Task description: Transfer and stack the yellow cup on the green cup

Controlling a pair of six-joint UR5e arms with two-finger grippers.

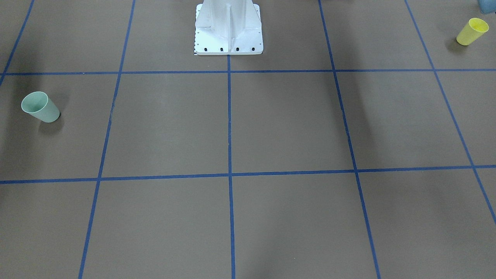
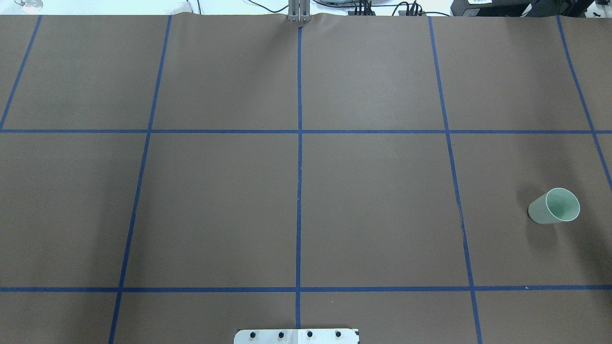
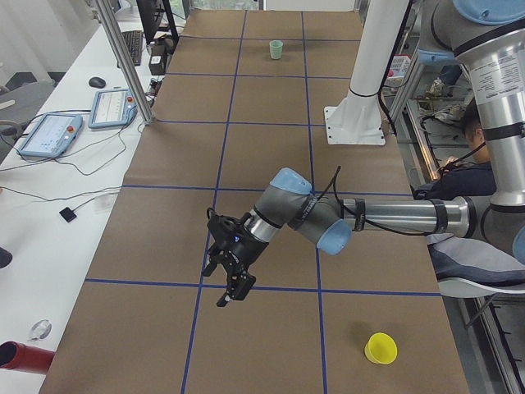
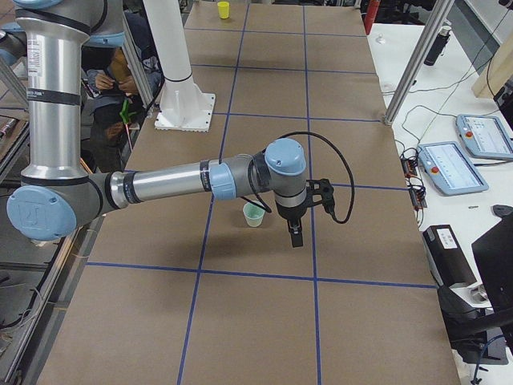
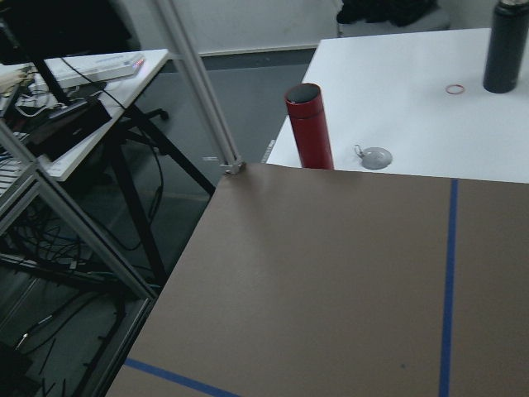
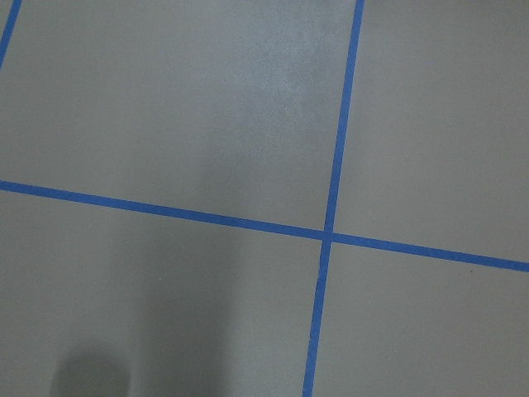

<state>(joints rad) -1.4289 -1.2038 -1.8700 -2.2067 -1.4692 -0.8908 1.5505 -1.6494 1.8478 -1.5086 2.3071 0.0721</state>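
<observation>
The yellow cup [image 1: 472,31] stands upright near the table's corner on my left side; it also shows in the exterior left view [image 3: 381,348] and far off in the exterior right view [image 4: 223,10]. The green cup [image 1: 40,107] stands upright on my right side [image 2: 554,206]. My left gripper [image 3: 225,283] hangs above the table, well away from the yellow cup. My right gripper [image 4: 295,237] hangs high above the table, well away from the green cup [image 4: 254,214]. Both grippers show only in the side views, and both are open.
The white robot base [image 1: 228,31] stands at the table's middle edge. A red bottle [image 5: 309,126] and a black bottle [image 5: 506,45] stand on the white side table beyond the far edge. A metal post [image 4: 409,72] and control tablets [image 4: 449,164] stand along the far edge.
</observation>
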